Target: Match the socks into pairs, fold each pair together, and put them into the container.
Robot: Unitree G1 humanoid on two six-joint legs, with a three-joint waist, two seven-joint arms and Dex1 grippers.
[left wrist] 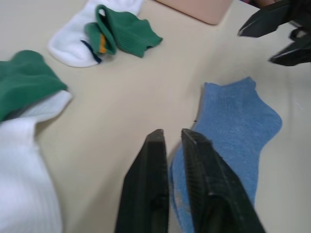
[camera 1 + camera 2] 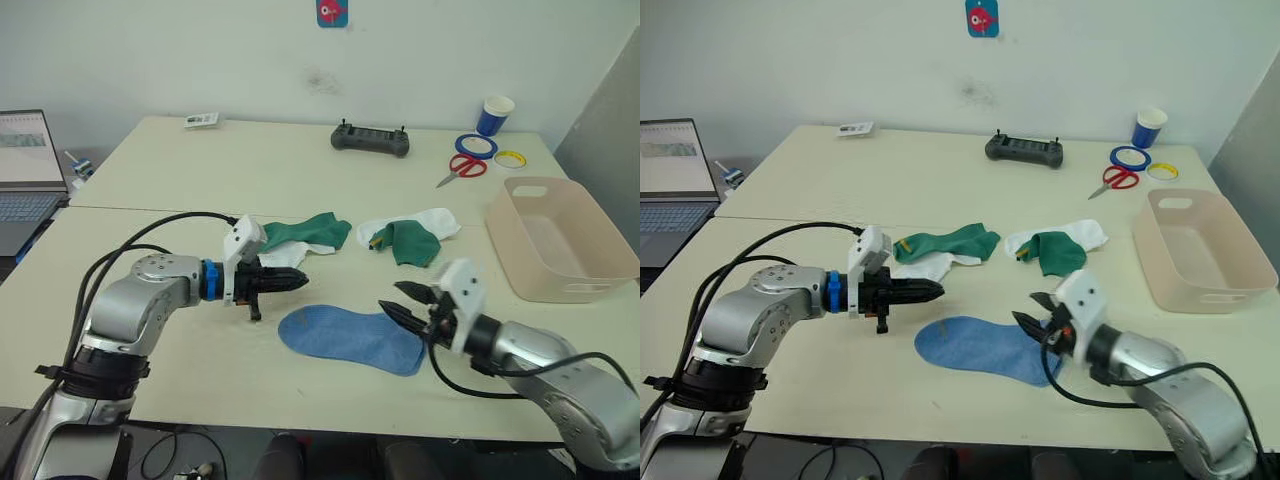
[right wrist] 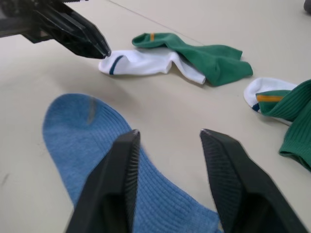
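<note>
Beige desk carries a blue sock between the left gripper, fingers together, and right gripper, fingers apart.

Cream table with blue sock, green-and-white socks, tub, controller, scissors.

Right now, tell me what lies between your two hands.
The blue sock lies flat between the left hand and right hand, seen in the left eye view.
</note>
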